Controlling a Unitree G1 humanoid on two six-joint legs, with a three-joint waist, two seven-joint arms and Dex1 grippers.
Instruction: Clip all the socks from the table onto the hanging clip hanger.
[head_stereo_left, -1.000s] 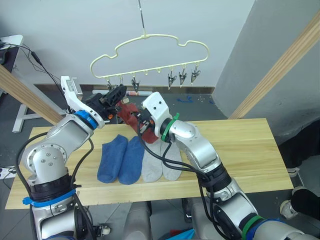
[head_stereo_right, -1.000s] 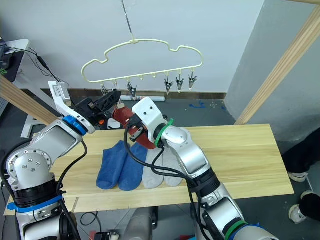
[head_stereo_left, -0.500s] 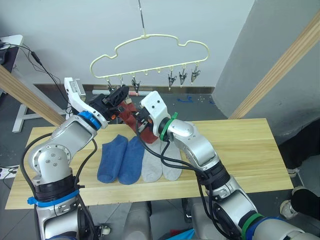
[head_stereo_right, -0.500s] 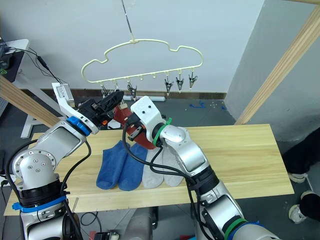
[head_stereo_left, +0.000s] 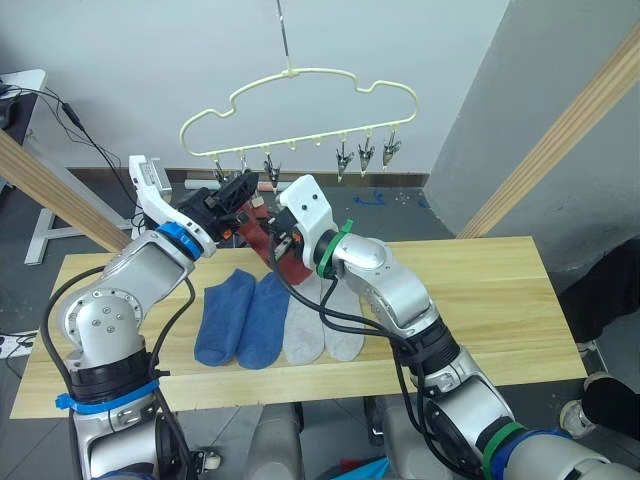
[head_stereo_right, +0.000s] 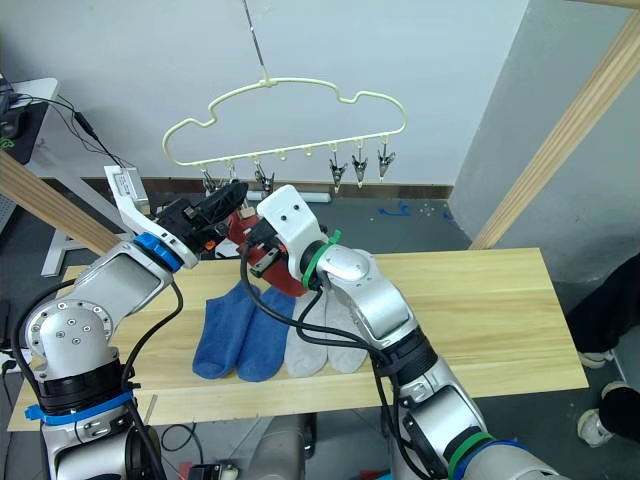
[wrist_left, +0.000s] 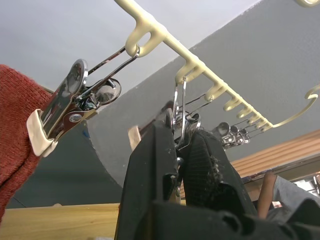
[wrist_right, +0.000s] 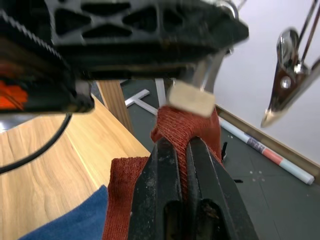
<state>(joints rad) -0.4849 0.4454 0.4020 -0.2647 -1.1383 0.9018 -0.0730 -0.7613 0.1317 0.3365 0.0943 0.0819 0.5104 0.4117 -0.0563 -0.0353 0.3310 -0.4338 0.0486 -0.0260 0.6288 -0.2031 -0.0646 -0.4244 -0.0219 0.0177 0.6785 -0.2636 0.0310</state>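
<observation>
**Second red sock going up to the clips**

The right end effector (head_stereo_right: 262, 250) is pinched shut on a soft rust red knit sock (head_stereo_left: 272, 243) and holds it up just under the thin pale yellow-green wire clip hanger (head_stereo_left: 300, 110). The left end effector (head_stereo_left: 243, 187) is shut on one small metal clip (wrist_left: 181, 120), squeezing it. In the right wrist view, the top of the red sock sits right below the clip's pale tip.

One red sock already hangs from the hanger. Two blue ankle socks (head_stereo_left: 240, 315) and two light grey ankle socks (head_stereo_left: 322, 325) lie flat side by side on the long light wooden table (head_stereo_left: 480, 290).

So the job looks like it has only just begun. The second red sock needs clipping, then the others.
</observation>
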